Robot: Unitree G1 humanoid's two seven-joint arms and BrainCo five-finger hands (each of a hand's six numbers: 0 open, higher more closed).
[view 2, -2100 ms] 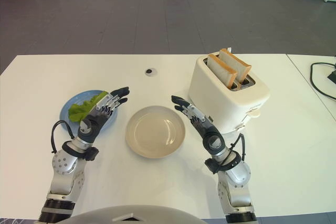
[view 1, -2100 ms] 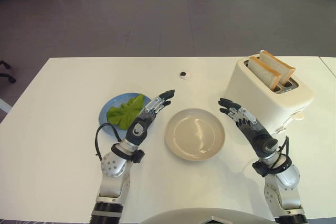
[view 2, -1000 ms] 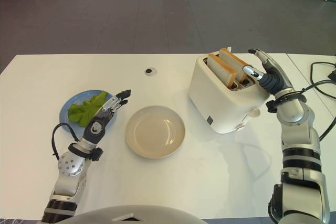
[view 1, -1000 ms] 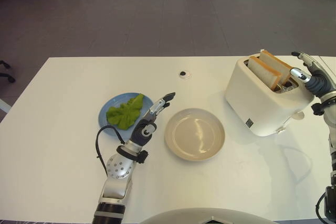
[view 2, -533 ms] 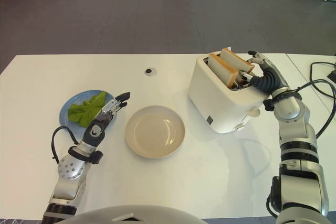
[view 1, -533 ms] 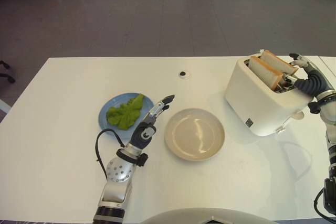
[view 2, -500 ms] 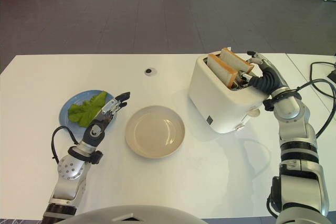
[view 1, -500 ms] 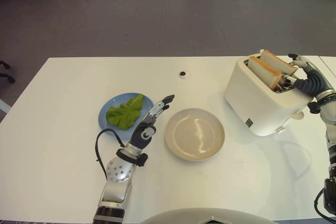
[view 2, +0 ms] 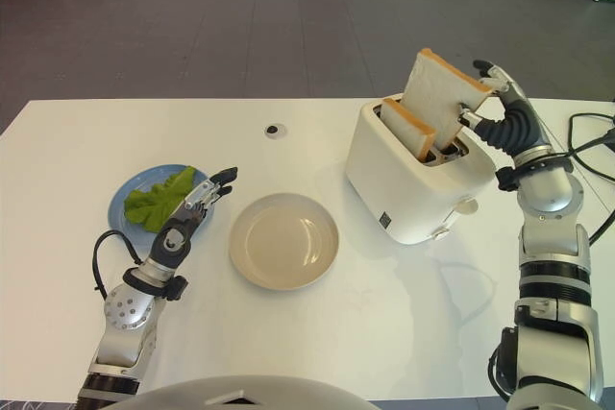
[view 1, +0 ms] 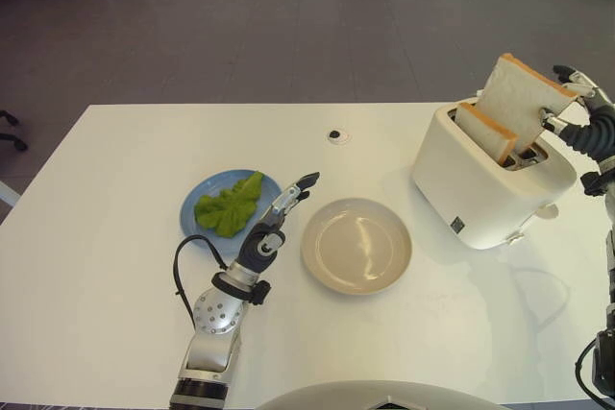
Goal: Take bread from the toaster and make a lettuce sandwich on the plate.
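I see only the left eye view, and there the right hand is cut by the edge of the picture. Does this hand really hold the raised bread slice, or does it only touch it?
Observer: It holds it. The right hand has its fingers closed on the right edge of the raised slice, near the top corner.
Operator: Thank you. Is there something to the right of that hand which the arm could catch?
Observer: Yes, maybe. A black cable lies on the neighbouring table, to the right of the hand and apart from it.
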